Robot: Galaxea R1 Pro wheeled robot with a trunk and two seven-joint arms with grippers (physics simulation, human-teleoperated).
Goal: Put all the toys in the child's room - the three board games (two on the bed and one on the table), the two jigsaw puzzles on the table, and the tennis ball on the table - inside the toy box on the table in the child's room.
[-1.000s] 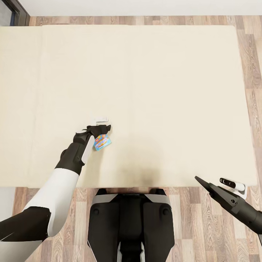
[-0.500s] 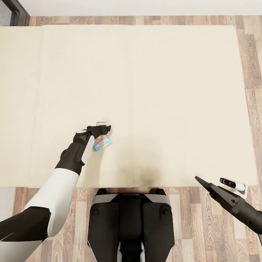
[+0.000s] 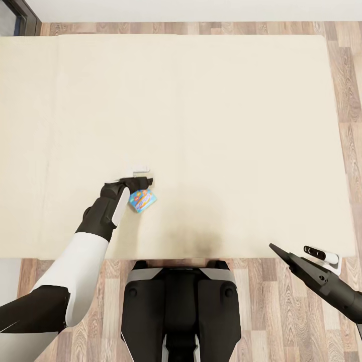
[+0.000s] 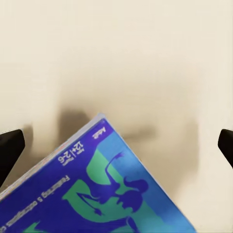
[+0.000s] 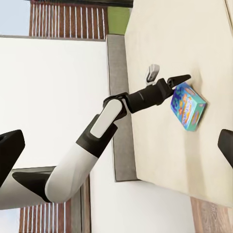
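Evidently we have our left end effector spread open over a board game, which lies flat on the beige bed near its front edge, at about seven o'clock from the mattress centre. In the left wrist view the blue printed lid sits between the two dark fingertips without touching them. We judge the box light, stiff cardboard with a slick printed face, resting on a soft mattress that will give; we should pinch it across its narrow edges. Our right end effector hangs at four o'clock off the bed corner, and we cannot tell its state.
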